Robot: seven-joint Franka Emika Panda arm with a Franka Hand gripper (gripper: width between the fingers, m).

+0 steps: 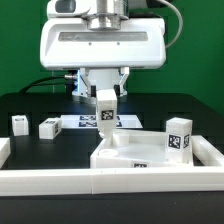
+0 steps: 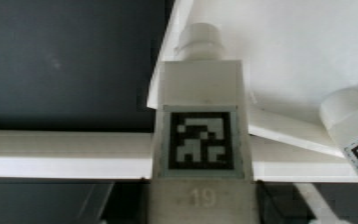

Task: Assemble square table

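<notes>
The tool (image 1: 105, 92) is partly closed on a leg (image 1: 105, 110), gripped upright just behind the slab (image 1: 125, 158) and seemingly clear of the desk (image 1: 30, 105). In the wrist view this leg's tag faces the camera, and its peg end points away. A second leg (image 1: 179, 137) stands at the slab's corner on the exterior view's right. A third leg (image 1: 19, 123) and a fourth leg (image 1: 48, 127) rest on the desk, well apart from the slab on the exterior view's left. The marker board (image 1: 85, 122) lies behind the gripped leg.
</notes>
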